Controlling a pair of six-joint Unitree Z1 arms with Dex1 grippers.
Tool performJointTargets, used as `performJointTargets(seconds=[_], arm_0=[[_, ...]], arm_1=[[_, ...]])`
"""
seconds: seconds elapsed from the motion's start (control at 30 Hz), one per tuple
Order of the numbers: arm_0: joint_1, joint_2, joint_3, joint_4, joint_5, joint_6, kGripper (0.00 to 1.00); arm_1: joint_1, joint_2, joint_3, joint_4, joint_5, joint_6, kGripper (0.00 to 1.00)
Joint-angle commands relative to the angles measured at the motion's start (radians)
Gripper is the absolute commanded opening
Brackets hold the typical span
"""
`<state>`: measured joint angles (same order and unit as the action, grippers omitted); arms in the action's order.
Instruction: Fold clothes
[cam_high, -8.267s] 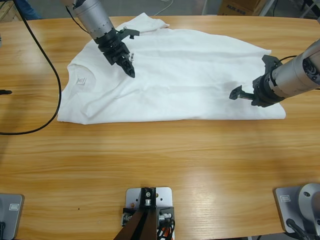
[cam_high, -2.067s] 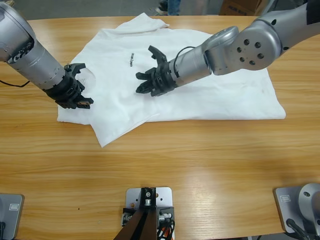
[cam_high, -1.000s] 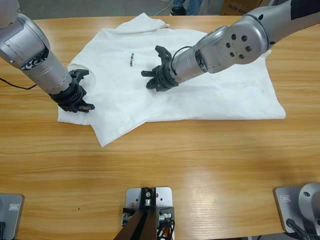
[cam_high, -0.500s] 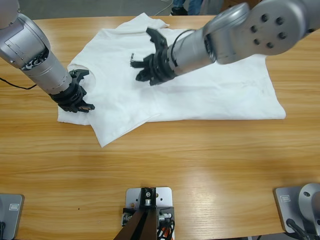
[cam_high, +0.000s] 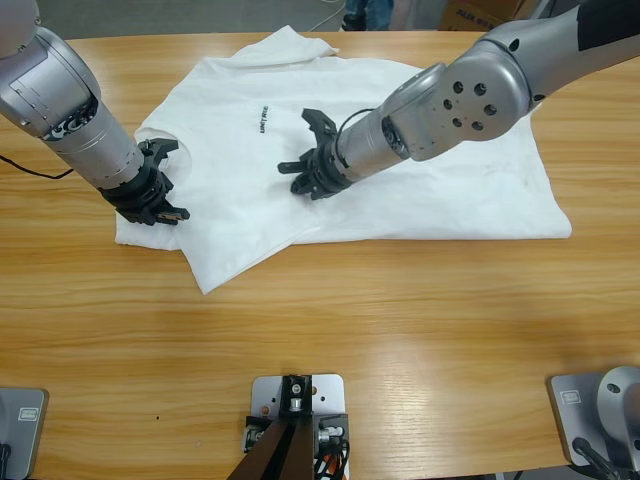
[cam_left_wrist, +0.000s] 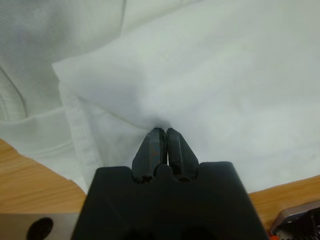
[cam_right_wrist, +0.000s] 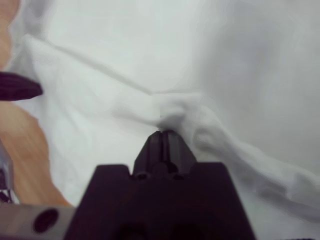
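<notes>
The white T-shirt (cam_high: 440, 190) lies spread across the far half of the table (cam_high: 400, 330), its small dark chest print (cam_high: 261, 118) facing up. A folded flap ends in a point (cam_high: 205, 285) near the left front. My left gripper (cam_high: 160, 208) sits at the shirt's left edge; in the left wrist view it (cam_left_wrist: 163, 135) is shut on a pinch of the white cloth (cam_left_wrist: 225, 75). My right gripper (cam_high: 310, 178) reaches in from the upper right to the shirt's middle. In the right wrist view it (cam_right_wrist: 163, 134) is shut on a bunched ridge of the fabric (cam_right_wrist: 240, 60).
Bare wood stretches in front of the shirt. A black cable (cam_high: 20, 165) lies at the left edge. A person's legs (cam_high: 365, 12) and a cardboard box (cam_high: 480, 12) show beyond the far edge.
The right gripper lifted up and left over the chest print half a second ago, and has now come back down and right onto the shirt's middle. The left arm moved to the shirt's left edge earlier and is now still.
</notes>
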<state>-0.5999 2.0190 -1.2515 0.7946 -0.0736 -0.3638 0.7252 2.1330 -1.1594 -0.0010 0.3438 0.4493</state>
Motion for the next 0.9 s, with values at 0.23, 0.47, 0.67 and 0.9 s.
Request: performJointTargets(seconds=[0.23,0.47,0.67,0.9], arm_0=[[-0.016,0.073,0.038,-0.011,0.016,0.013,0.000],[0.033,-0.003,0.002,0.008,0.043,0.012,0.000],[0.057,-0.122,-0.053,0.052,0.031,0.040,0.138],[0.109,-0.406,0.202,-0.081,-0.179,-0.173,0.995]], arm_1=[[-0.020,-0.009,0.014,0.131,-0.190,0.049,0.000],[-0.024,-0.259,0.006,0.352,-0.379,0.058,1.000],[-0.189,-0.526,0.129,0.498,-0.448,0.060,1.000],[-0.222,-0.811,0.296,0.546,-0.337,0.123,1.000]])
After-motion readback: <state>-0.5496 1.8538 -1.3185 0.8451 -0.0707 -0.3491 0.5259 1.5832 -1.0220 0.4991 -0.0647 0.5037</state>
